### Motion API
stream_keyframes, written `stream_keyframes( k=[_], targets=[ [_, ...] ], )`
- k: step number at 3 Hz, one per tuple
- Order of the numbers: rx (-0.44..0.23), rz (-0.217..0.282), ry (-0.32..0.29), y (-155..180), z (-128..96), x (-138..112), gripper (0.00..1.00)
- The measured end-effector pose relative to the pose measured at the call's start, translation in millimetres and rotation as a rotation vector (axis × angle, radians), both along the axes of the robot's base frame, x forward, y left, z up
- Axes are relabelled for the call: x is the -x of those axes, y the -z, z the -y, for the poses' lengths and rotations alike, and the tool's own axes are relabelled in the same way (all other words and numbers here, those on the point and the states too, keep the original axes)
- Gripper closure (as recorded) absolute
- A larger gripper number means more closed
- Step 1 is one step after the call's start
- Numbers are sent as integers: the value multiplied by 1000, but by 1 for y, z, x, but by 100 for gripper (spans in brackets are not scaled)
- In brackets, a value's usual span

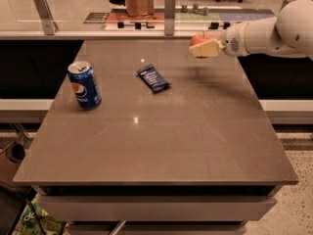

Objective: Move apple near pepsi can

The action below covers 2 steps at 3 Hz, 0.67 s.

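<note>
1. Hand [204,48] clenched on the apple [199,38], held up off the desk [195,146], well to the right of & behind the pepsi can [84,84].
2. Pepsi can upright on desk, touching nothing.
3. Dark blue snack packet [153,78] lies flat to the can's right, betw. can & apple, apart from both.
4. White arm [264,33] extends from far right of can.

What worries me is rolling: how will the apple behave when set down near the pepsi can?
Held in the gripper over the table's far right, the round apple may roll on that smooth top. The upright pepsi can could tip if bumped.
</note>
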State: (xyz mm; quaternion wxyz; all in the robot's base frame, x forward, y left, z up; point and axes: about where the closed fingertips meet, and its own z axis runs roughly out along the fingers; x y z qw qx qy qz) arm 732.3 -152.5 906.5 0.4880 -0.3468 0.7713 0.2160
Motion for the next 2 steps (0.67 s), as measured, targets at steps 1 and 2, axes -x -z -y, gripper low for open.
stream_keyframes(
  k=[1,2],
  targets=[
    [5,16,-15,-2,-23,25,100],
    [2,30,-47,-7,-50,55,100]
  ],
)
